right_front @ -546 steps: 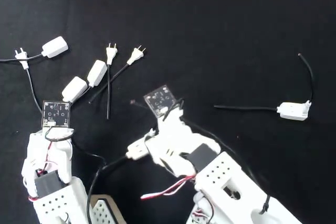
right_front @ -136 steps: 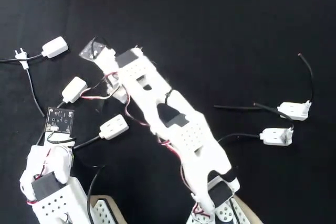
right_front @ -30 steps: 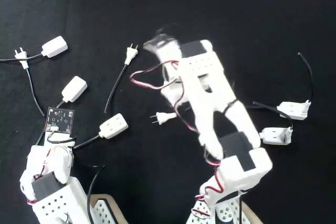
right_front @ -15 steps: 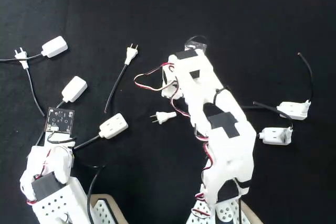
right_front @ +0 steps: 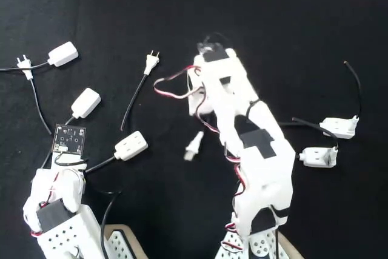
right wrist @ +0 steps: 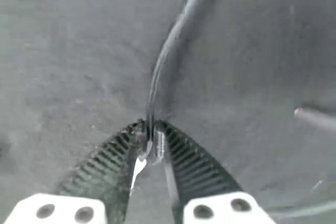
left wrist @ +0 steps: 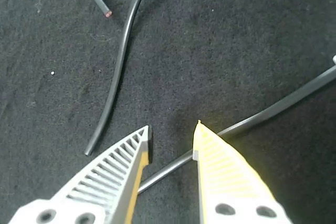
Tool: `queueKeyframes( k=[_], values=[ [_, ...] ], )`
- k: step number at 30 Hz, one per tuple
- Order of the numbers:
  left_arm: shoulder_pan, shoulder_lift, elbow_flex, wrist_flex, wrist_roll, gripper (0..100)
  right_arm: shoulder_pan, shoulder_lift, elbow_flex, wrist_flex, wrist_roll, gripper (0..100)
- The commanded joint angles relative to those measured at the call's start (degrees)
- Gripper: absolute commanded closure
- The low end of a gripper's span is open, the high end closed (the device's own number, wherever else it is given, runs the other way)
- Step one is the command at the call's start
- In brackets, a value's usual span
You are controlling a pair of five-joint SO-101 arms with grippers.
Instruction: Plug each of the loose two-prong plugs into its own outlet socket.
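My right gripper [right wrist: 149, 129] is shut on a thin black cable [right wrist: 173, 40]; in the high view it sits mid-table at the back [right_front: 210, 44]. A white two-prong plug [right_front: 194, 145] lies tilted beside that arm, its cable running under the arm. Another loose plug [right_front: 151, 62] lies to the left, and a third plug [right_front: 24, 63] at the far left. Three white sockets [right_front: 63, 54], [right_front: 86, 102], [right_front: 131, 145] lie on the left half. My left gripper [left wrist: 172, 129] is open at the near left, above a black cable [left wrist: 252, 119].
Two white socket-and-plug pairs [right_front: 339, 127], [right_front: 318, 157] lie at the right with black cables trailing. The left arm's base [right_front: 57, 216] stands at the near left corner. A loose cable end [left wrist: 107, 13] lies close to the left gripper. The black table [right_front: 273, 22] is bare at the back right.
The right gripper has shifted slightly left, and the middle plug has swung from lying sideways to pointing down-left. The left arm has stayed still.
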Motion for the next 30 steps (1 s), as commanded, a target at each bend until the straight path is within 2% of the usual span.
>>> queueKeyframes(
  k=[1, 5, 8, 13, 15, 19, 24, 30],
  values=[
    [0.4, -0.53, 0.31, 0.53, -0.7, 86, 0.0, 0.57, -9.27, -1.76, 14.86, 98.6],
    [0.4, -0.53, 0.31, 0.53, -0.7, 86, -0.09, 5.32, -15.96, -8.7, 29.89, 98.3],
    [0.4, -0.53, 0.31, 0.53, -0.7, 86, -0.09, 9.89, -20.62, -9.49, 33.76, 95.6],
    [0.4, -0.53, 0.31, 0.53, -0.7, 86, -1.85, 14.9, -28.35, 2.46, 34.11, 67.5],
    [0.4, -0.53, 0.31, 0.53, -0.7, 86, -2.02, 15.34, -32.75, 9.32, 33.76, 61.6],
    [0.4, -0.53, 0.31, 0.53, -0.7, 86, -2.2, 15.43, -39.08, 17.67, 33.67, 63.6],
    [0.4, -0.53, 0.31, 0.53, -0.7, 86, -2.02, 15.52, -34.42, 17.67, 32.26, 66.3],
    [0.4, -0.53, 0.31, 0.53, -0.7, 86, -2.02, 14.99, -26.07, 17.67, 29.71, 80.0]
  ],
)
